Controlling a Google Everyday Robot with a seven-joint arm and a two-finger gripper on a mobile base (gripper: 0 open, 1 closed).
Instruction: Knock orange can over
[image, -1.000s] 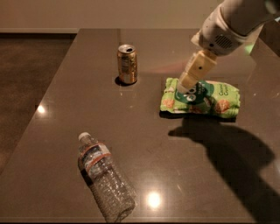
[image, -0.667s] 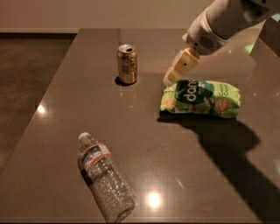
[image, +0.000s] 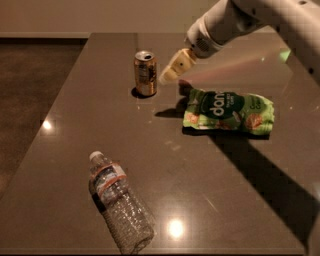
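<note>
Can: the can (image: 145, 73) stands upright on the bench (image: 165, 165), in the upper middle of the frame and a little left of centre, with its silver rim and pull-tab up.
End effector: the end effector (image: 169, 74) hangs just right of the can at about its upper half, with its tip angled down and left toward it. It is fully open and holds nothing. Whether it touches the can cannot be told.
Arm: the arm (image: 225, 25) reaches in from the upper right corner.
Weight: probably light. Whether the can is full or empty cannot be told.
Stiffness: the thin metal wall is likely stiff enough to take a sideways push, though a hard squeeze would dent it.
Surface: the can is shiny and the bench glossy, so a low push would likely slide it rather than tip it.
Contact spot: no grip is needed. The best contact is high on the right wall, near the rim, pushing left.
Neighbours: the bag (image: 229, 112) lies right of the can and lower. The bottle (image: 120, 205) lies on its side at lower left, well apart.
Risk: once down, the round can may roll toward the bench's left edge.
</note>
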